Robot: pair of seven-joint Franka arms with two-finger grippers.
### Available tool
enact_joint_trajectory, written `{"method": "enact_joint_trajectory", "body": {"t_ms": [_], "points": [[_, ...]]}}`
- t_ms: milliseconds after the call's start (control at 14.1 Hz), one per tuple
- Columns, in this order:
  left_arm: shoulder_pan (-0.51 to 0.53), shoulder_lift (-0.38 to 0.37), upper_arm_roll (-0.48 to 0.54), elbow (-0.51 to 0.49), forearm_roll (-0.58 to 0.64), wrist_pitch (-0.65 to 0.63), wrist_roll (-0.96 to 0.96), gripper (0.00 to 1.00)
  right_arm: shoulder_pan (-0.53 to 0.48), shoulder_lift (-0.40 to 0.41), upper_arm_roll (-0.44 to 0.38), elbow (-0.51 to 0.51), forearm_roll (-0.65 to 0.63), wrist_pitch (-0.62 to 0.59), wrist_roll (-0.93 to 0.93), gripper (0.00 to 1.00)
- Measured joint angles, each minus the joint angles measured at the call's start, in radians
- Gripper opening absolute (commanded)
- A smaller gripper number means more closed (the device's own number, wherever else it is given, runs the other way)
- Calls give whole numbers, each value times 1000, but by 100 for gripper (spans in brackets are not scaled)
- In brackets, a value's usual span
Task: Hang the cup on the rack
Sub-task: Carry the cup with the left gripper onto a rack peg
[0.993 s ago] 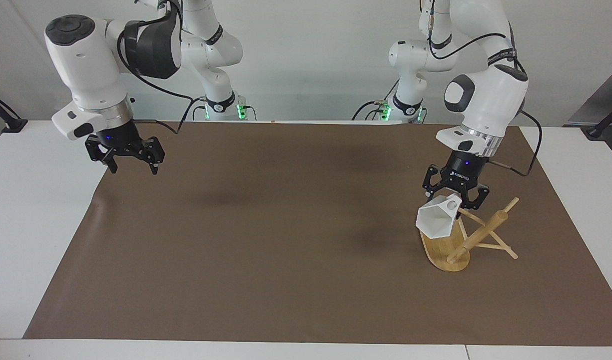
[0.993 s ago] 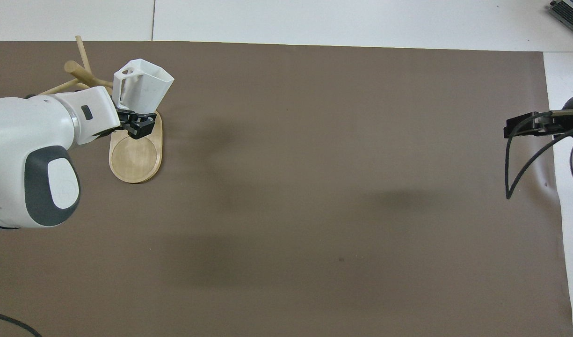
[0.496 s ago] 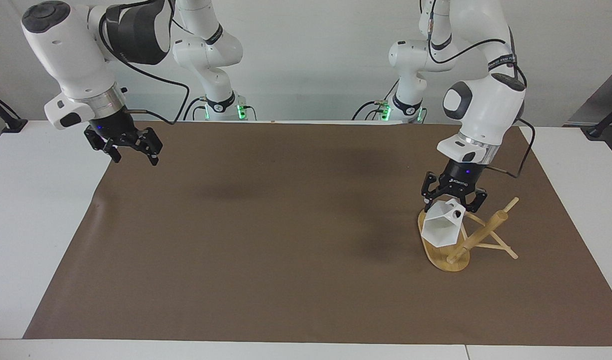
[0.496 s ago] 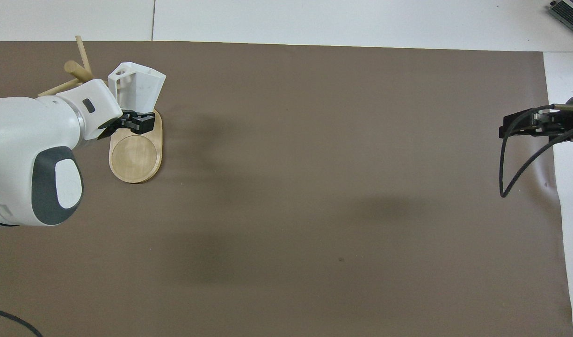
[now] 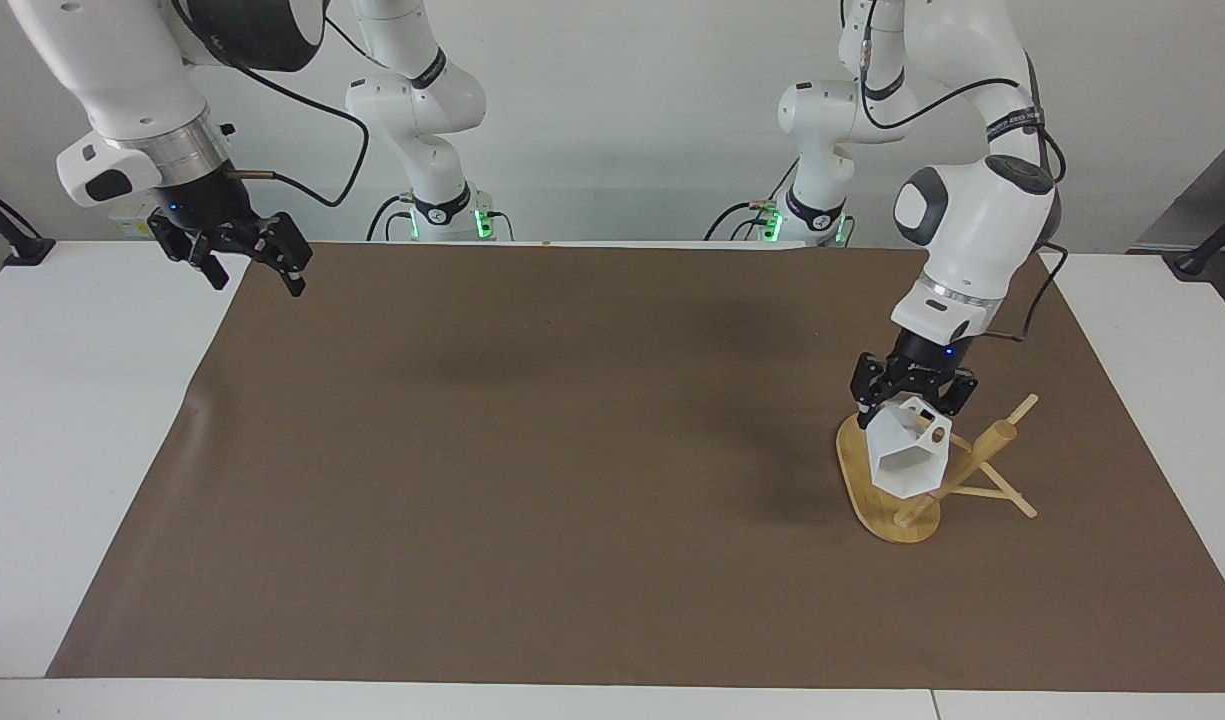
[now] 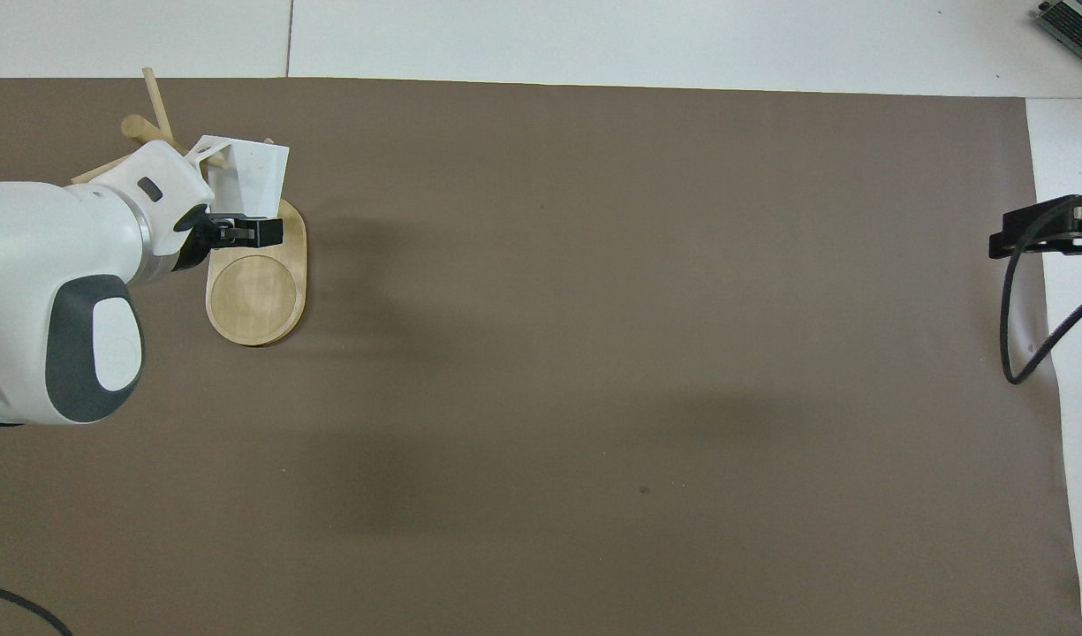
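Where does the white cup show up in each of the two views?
Facing view: the cup is low at the picture's right, under the left gripper, against the rack.
Overhead view: the cup is at the upper left, above the rack.
Shared landmark: the rack's oval base.

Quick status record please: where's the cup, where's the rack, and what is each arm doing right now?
cup: white faceted cup, tilted with its mouth facing away from the robots, against the rack's pegs over its base
rack: bamboo rack at the left arm's end of the brown mat
left gripper: left gripper directly above the cup, shut on it
right gripper: right gripper open, raised over the mat's edge at the right arm's end, moving up and away
hung: cannot tell whether a peg is through the handle
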Motion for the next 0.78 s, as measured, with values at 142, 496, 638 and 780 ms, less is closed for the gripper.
{"method": "enact_joint_trajectory", "body": {"t_ms": [142,496,638,780], "points": [[7,0,0,10,0,-30,-20,0,-5,0,-3,6,0,0,0,100],[18,0,0,31,0,-76,-99,0,-8,-10,1,8,0,-3,0,100],[22,0,1,32,0,-77,-109,0,-12,-21,4,8,0,-15,0,100],[30,6,0,39,0,-77,-110,0,-14,-34,12,7,0,-22,0,100]]}}
